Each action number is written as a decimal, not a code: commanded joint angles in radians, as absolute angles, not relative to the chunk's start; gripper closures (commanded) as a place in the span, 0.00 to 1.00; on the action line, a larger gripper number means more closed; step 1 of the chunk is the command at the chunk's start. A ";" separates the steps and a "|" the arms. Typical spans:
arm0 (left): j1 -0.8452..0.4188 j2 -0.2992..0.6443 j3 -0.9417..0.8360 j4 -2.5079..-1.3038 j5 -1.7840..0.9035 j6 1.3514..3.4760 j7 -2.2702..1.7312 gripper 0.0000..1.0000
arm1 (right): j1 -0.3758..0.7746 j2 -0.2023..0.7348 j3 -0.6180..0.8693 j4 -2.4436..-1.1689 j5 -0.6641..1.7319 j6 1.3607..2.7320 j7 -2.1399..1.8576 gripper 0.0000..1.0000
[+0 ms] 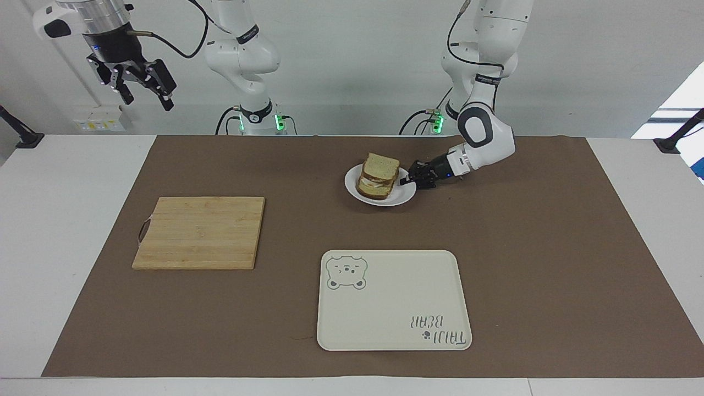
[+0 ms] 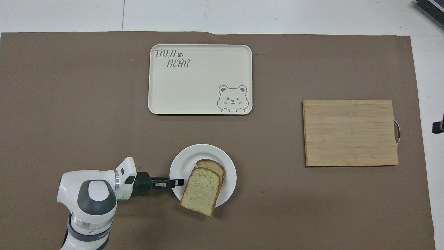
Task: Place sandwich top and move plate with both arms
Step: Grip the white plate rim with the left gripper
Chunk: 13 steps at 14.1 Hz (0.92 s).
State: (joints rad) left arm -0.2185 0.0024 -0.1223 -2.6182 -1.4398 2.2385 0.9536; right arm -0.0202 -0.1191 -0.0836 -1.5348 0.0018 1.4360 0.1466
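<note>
Brown mat (image 1: 522,247) on the bench lies bare along the frame's right side and lower left. Obstacles: a wooden cutting board (image 1: 199,232) at centre left, a cream bear tray (image 1: 394,300) at lower centre, and a white plate (image 1: 379,197) with stacked sandwich (image 1: 377,176) at upper centre, with bare mat between them.

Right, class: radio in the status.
Left gripper shut on plate rim. Right gripper open, raised, waiting. Sandwich top placed, overhanging. Nothing in the way.
</note>
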 commanded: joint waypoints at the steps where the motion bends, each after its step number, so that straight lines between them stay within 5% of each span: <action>1: -0.221 0.006 -0.110 -2.623 -1.454 2.223 0.959 1.00 | -0.029 -0.124 -0.075 -1.617 -0.012 1.498 0.127 0.00; 13: -0.227 -0.031 -0.109 -2.573 -1.444 2.195 0.593 1.00 | 0.032 -0.120 -0.063 -1.600 -0.113 1.496 0.048 0.00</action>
State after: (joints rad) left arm -0.2184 0.0036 -0.1195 -2.5822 -1.4398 2.2260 0.6666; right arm 0.0123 -0.1073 -0.0662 -1.5970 -0.0702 1.5018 0.0651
